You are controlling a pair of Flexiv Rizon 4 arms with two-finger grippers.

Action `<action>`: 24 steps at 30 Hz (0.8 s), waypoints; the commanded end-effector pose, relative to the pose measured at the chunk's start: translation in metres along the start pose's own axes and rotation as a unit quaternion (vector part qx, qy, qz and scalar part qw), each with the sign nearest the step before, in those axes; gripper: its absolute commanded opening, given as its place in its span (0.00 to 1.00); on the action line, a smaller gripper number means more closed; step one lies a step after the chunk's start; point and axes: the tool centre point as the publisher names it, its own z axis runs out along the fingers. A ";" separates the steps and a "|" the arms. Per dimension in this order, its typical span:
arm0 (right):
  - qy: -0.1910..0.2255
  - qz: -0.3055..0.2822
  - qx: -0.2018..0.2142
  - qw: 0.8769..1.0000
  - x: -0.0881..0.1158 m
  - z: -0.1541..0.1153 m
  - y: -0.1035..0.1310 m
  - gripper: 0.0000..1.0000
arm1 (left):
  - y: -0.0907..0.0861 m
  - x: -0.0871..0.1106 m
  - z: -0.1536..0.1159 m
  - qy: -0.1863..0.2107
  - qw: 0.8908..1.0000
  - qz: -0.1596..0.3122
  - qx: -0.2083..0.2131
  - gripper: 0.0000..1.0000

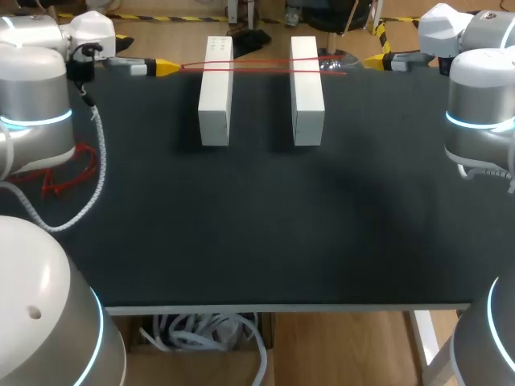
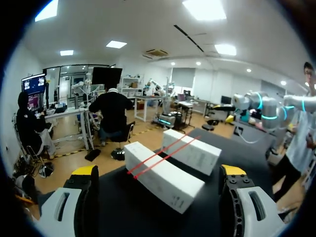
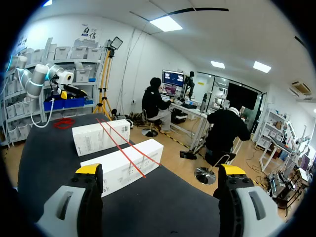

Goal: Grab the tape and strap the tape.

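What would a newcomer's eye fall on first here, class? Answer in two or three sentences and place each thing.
Two white boxes lie side by side at the far side of the black table, red tape stretched across both. The left claw and right claw, both open, face them from the far corners.

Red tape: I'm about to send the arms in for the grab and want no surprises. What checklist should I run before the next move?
1. Left gripper open and empty: ok.
2. Right gripper open and empty: ok.
3. Red tape lies across both white boxes, the left box and the right box: ok.
4. Boxes side by side, apart, flat on the table: ok.
5. Tape held by a gripper: not ok; neither touches it.
6. Tape is one loop or two separate strands: cannot tell.
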 end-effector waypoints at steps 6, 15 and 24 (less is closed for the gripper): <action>0.000 0.000 0.000 1.000 0.000 0.000 0.000 1.00 | 0.008 -0.008 0.014 0.129 0.989 0.062 0.026 1.00; 0.000 0.000 0.000 1.000 0.000 0.000 0.000 1.00 | 0.011 -0.019 0.033 0.185 0.977 0.081 0.072 1.00; 0.000 0.000 0.000 1.000 0.000 0.000 0.000 1.00 | 0.019 -0.026 0.046 0.198 0.974 0.087 0.069 0.39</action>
